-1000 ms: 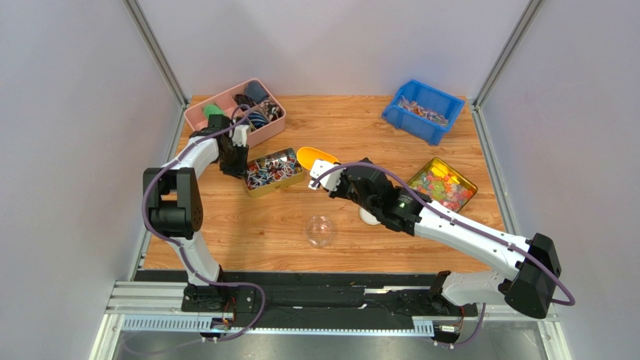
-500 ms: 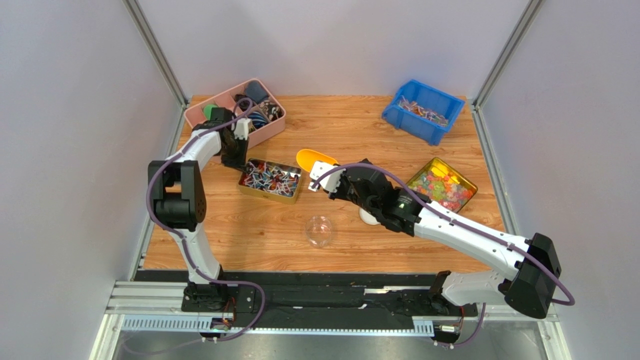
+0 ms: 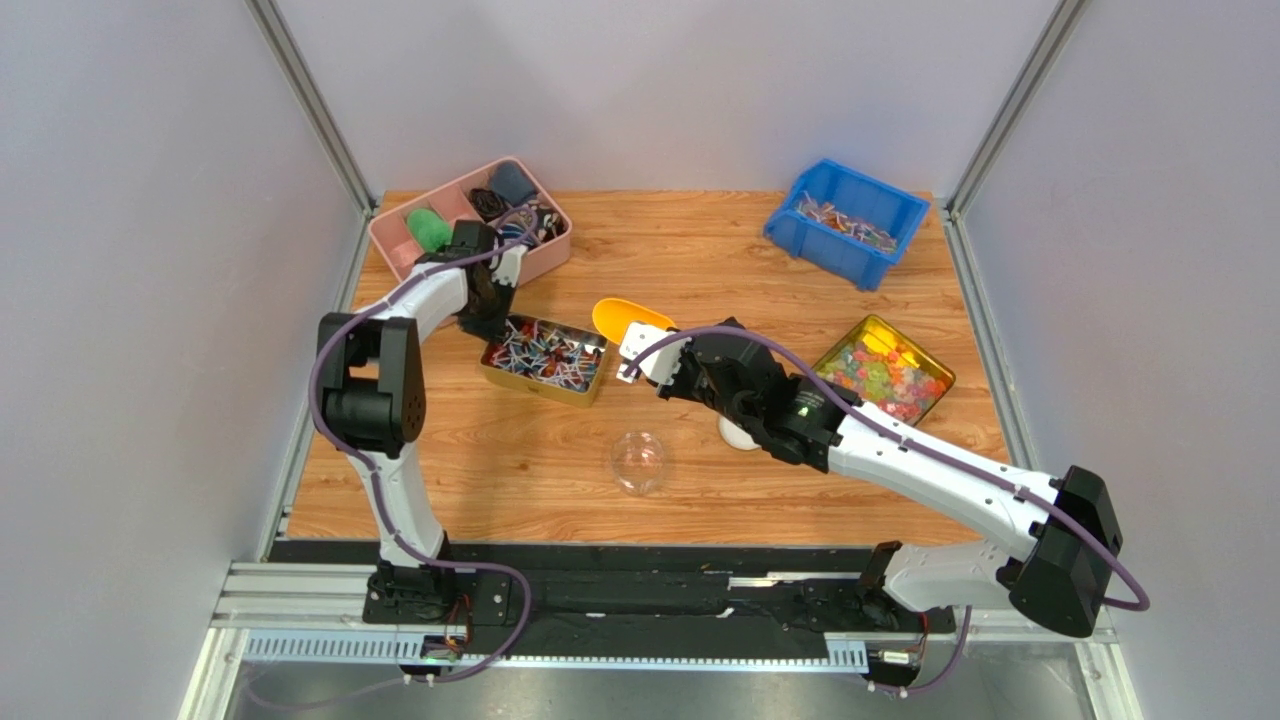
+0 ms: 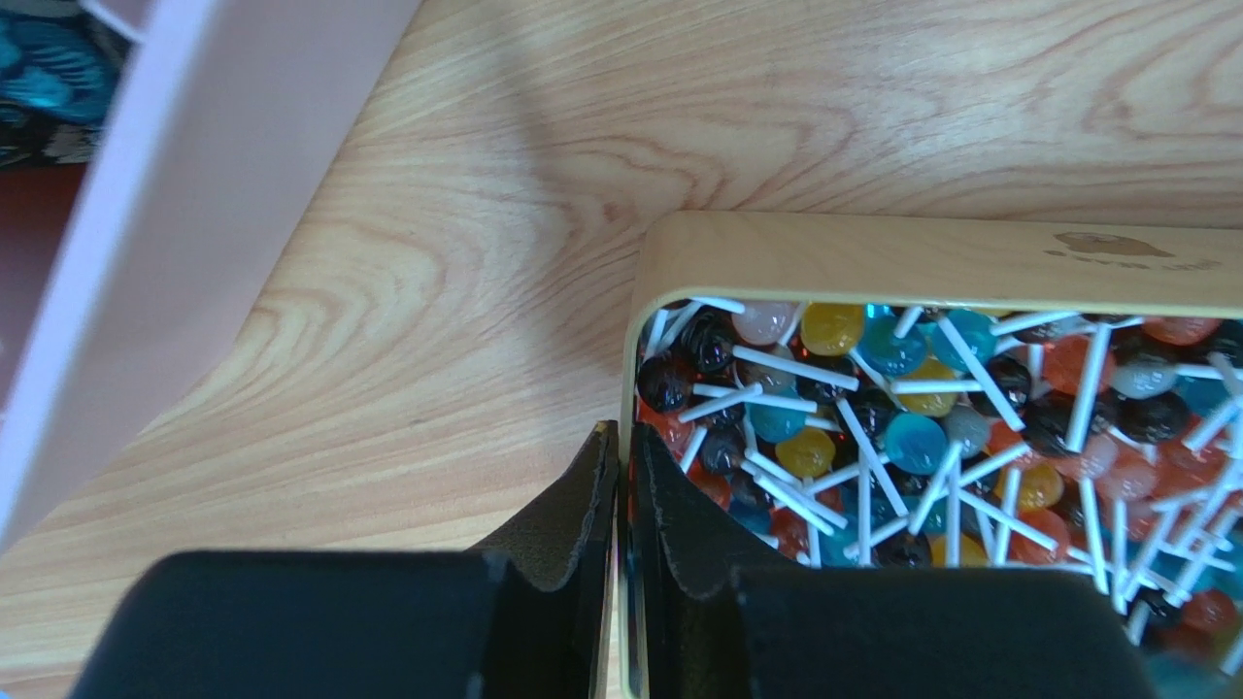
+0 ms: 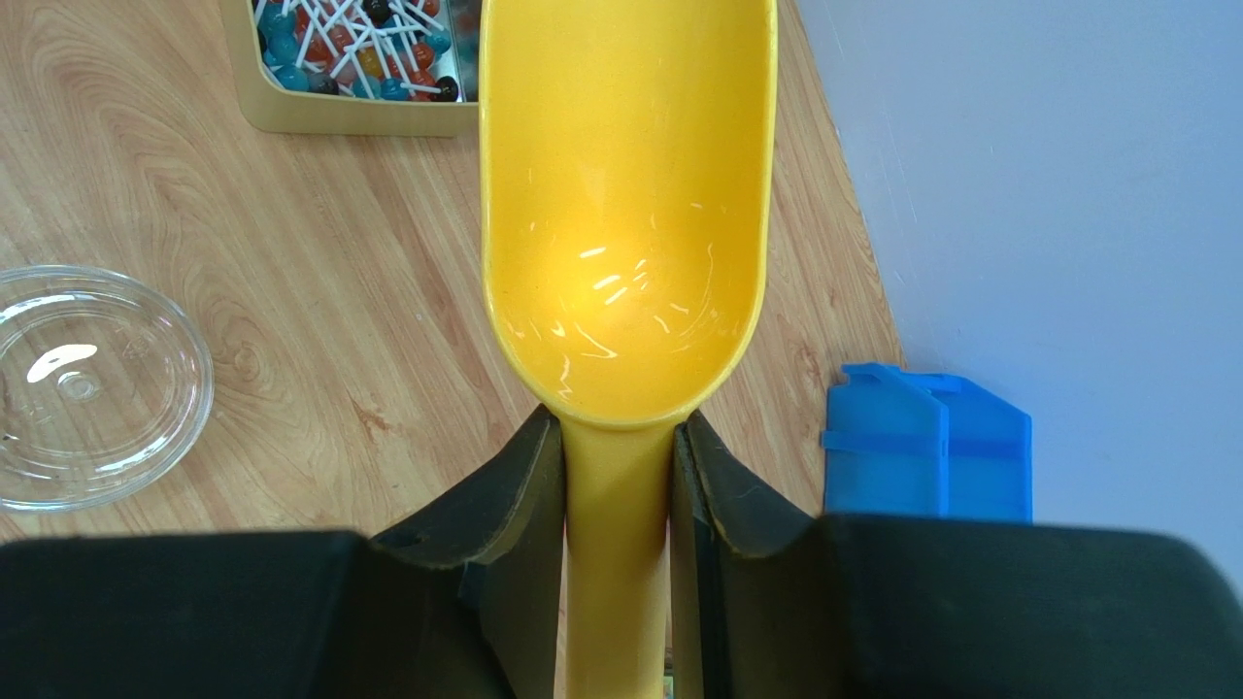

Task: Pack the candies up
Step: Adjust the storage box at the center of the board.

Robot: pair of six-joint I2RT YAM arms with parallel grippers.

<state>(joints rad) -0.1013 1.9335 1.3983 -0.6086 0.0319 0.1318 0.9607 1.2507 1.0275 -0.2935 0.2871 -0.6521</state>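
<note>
The candies [image 3: 549, 357] are small round sweets on white sticks, red, blue, dark and yellow, filling a gold tin [image 3: 541, 389] left of centre. My left gripper [image 3: 489, 318] is shut on the tin's left rim; in the left wrist view the jaws [image 4: 628, 452] pinch the thin wall, with the candies [image 4: 905, 437] just to their right. My right gripper [image 3: 657, 360] is shut on the handle of an empty yellow scoop [image 3: 628, 317], whose bowl [image 5: 628, 219] points toward the tin [image 5: 350, 114].
A clear round dish [image 3: 640, 461] lies in front of the tin. A tin of gummies [image 3: 887, 368] sits at the right, a blue bin [image 3: 846, 221] at the back right, and a pink box [image 3: 469, 222] at the back left, close to my left arm.
My left gripper moved right and toward the back with the tin's rim in it, and the tin swung round clockwise. The right arm and scoop have stayed still.
</note>
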